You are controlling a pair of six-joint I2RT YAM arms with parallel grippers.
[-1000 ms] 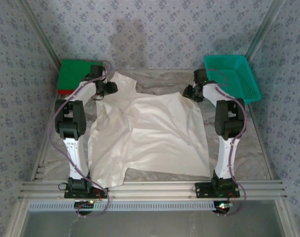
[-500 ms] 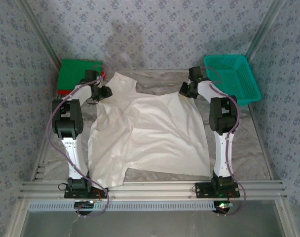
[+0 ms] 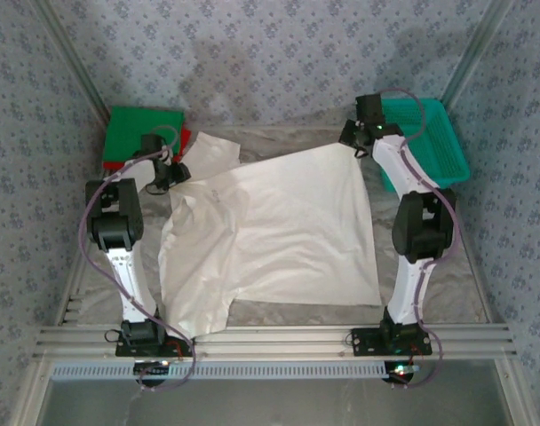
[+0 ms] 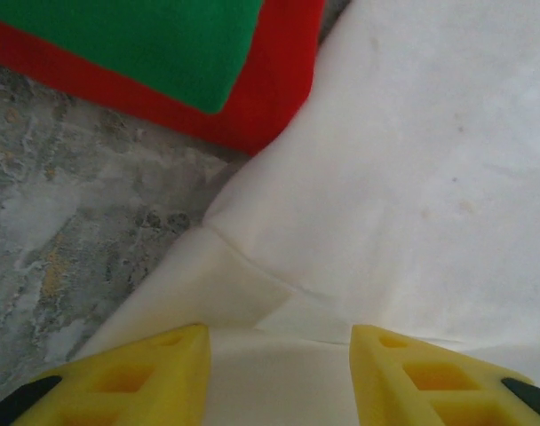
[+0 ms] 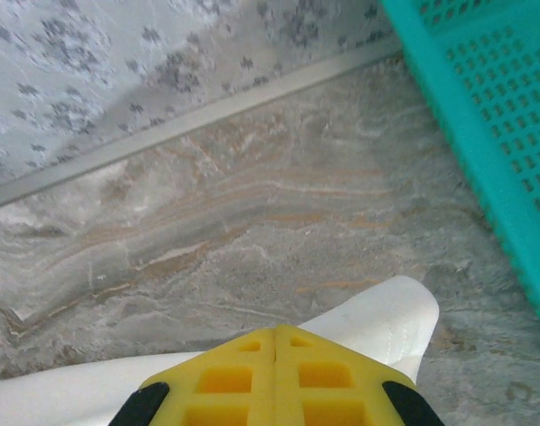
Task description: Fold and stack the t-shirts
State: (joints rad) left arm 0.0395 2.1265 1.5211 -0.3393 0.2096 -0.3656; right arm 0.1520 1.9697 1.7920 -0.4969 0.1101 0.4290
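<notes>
The large off-white t-shirt (image 3: 270, 231) lies spread and wrinkled across the table. My right gripper (image 3: 354, 142) is at its far right corner, beside the basket. In the right wrist view this gripper (image 5: 277, 333) is shut on the shirt, and a white corner (image 5: 385, 319) pokes out past the fingers. My left gripper (image 3: 168, 173) hovers over the shirt's far left part, near a sleeve. Its jaws (image 4: 279, 342) stand open, with white cloth (image 4: 412, 177) lying beneath them. A folded green t-shirt (image 3: 141, 129) (image 4: 146, 40) rests on a folded red one (image 4: 270, 98) at the far left.
A teal mesh basket (image 3: 430, 133) (image 5: 492, 106) stands at the far right corner, close to my right gripper. Patterned walls enclose the table on three sides. Bare marbled table (image 5: 252, 204) shows beyond the shirt's far edge.
My right gripper has shut on the shirt's far right corner and drawn it back toward the basket, pulling that edge taut. My left gripper has shifted left toward the folded stack.
</notes>
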